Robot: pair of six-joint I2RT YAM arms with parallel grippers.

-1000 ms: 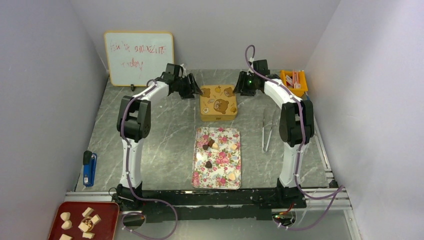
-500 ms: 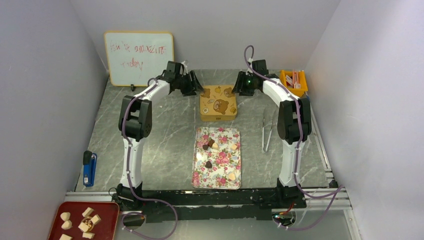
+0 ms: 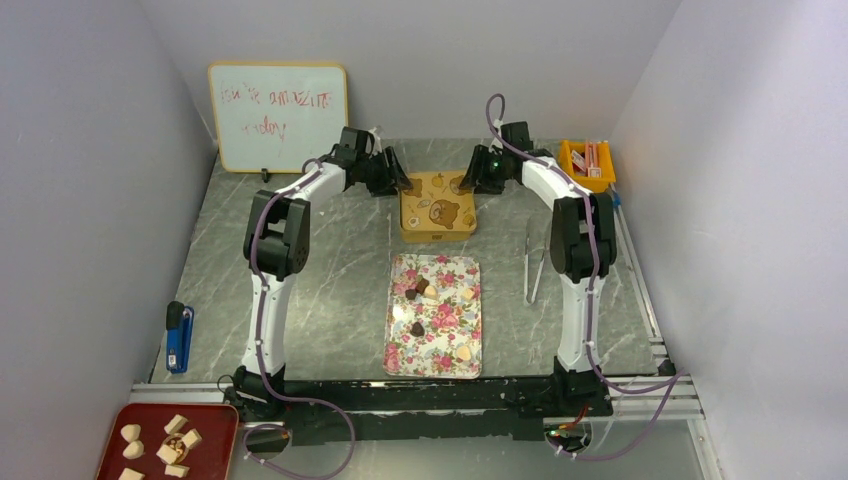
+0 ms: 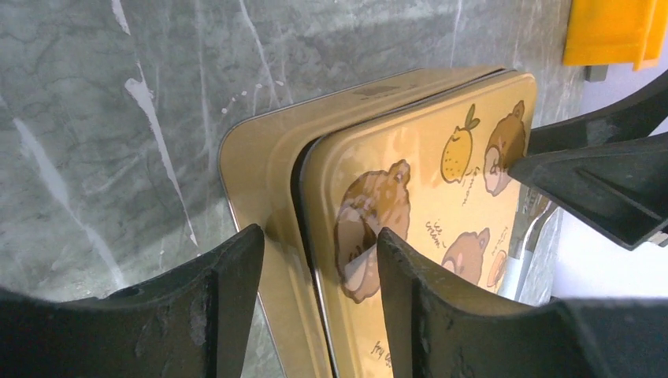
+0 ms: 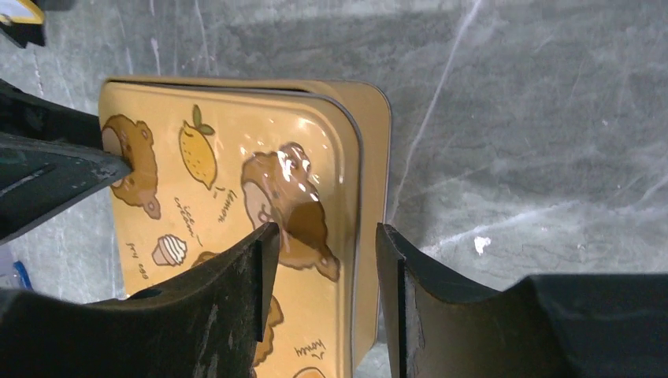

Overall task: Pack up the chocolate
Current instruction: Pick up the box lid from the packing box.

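Lid-removal step, by my reading. Yellow rectangular metal tin point(image 3: 437, 205) with a bear-and-lemon print sits, lid on, at the far middle of the surface. Left gripper point(image 4: 319, 236) straddles its left rim, right gripper point(image 5: 325, 230) its right rim. Both have jaws partly open, one finger over the lid and one outside the wall, clamped on nothing. Chocolate point(image 3: 418, 292), small dark and cream pieces, lies on a flowered rectangular tray point(image 3: 433, 374) just nearside of the tin.

To do it well: pinch the lid lip only, not the base wall. Close both together and lift level, since the glossy metal may slip or jam.

Unclear: whether fingertips touch metal. Tin's inside is hidden. Sweets are too small to count.
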